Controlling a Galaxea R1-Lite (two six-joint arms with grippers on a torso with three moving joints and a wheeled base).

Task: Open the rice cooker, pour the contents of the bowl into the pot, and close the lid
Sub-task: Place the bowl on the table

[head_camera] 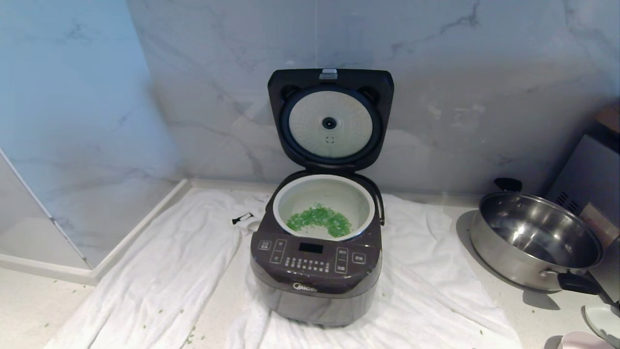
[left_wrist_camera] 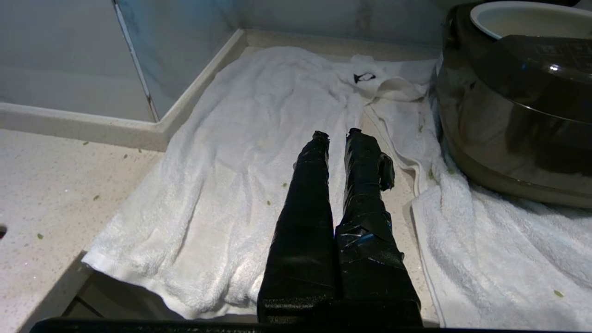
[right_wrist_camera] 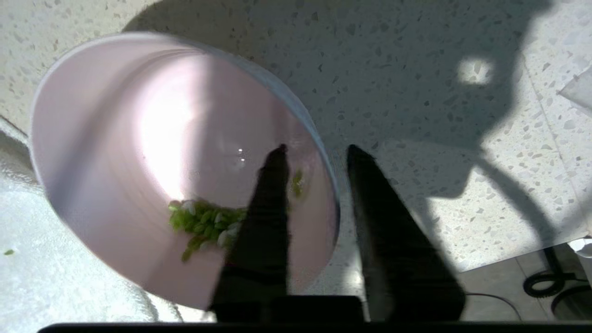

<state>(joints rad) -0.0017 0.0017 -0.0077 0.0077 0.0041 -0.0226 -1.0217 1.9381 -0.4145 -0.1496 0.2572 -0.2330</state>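
Speckled pale desk [right_wrist_camera: 416, 92]: right gripper [right_wrist_camera: 314, 150] fingers, parted astride the pink bowl [right_wrist_camera: 138, 138] rim, release it; closing the upright dark lid [head_camera: 330, 121] comes next.

Head view high, frontal; left wrist low, sharing rice cooker [head_camera: 316, 257]
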